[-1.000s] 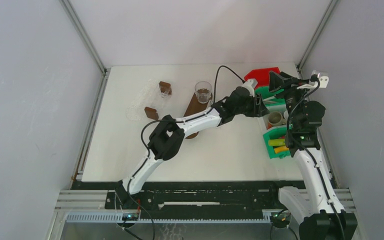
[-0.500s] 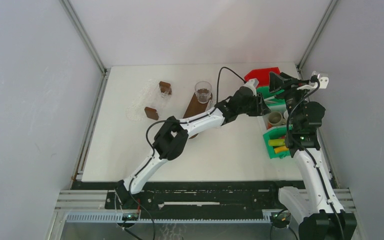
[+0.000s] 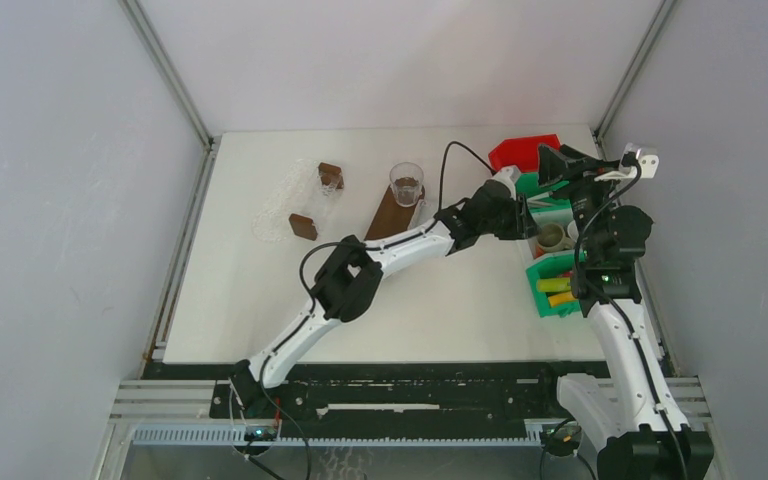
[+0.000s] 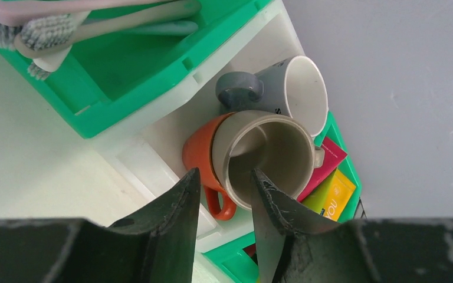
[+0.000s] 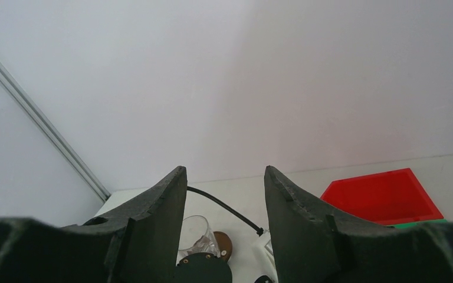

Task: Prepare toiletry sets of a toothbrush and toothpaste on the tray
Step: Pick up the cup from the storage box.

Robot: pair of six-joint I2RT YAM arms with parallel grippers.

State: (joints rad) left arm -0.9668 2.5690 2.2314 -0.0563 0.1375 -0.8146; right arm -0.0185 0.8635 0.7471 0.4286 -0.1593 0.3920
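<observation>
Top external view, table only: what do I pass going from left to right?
Crumpled clear plastic → drinking glass → red bin. The wooden tray overlaps the glass, and the green bins overlap the red one, so they are left out of the order.

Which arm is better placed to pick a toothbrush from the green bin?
Left. The left gripper is open at the mugs, right beside the green bin with the toothbrushes. The right gripper is raised and faces the back wall, away from it.
</observation>
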